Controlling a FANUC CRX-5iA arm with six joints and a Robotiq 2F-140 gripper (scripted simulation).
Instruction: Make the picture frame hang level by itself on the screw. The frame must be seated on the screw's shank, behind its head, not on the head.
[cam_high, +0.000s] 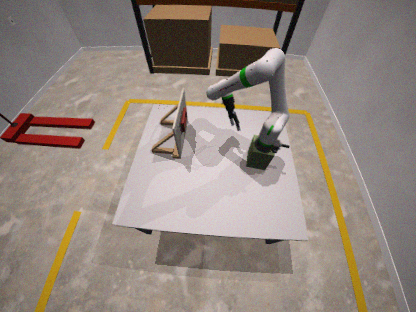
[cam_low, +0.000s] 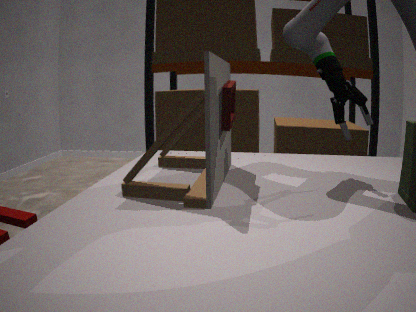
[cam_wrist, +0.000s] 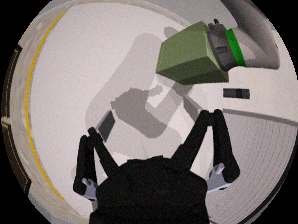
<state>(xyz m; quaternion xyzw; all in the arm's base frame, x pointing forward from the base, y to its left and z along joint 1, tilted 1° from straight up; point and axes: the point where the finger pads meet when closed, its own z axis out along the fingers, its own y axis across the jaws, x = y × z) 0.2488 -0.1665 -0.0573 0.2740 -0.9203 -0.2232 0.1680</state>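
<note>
To the left of the claw, in the exterior view, an upright board (cam_high: 178, 132) (cam_low: 218, 135) stands on wooden braces (cam_high: 163, 149) (cam_low: 156, 191), the red picture frame (cam_high: 184, 120) (cam_low: 229, 105) upright against its claw-facing side (the screw is hidden). The claw (cam_high: 236, 127) (cam_low: 358, 130) (cam_wrist: 147, 108) hangs above the table (cam_high: 210, 205) (cam_low: 165, 260) (cam_wrist: 65, 65), fingers spread, pinching nothing. Right of it sits the green block (cam_high: 259, 159) (cam_low: 410, 167) (cam_wrist: 185, 56) under the arm's base.

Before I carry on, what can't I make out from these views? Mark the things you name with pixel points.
- Screw: top and exterior views; the red picture frame (cam_high: 184, 120) (cam_low: 229, 105) and their angles hide whether it sits on the shank.
- Frame's front: exterior view, seen nearly edge-on.
- Upper arm: exterior view, cut off by the top edge.
- Frame: outside the wrist view.
</note>
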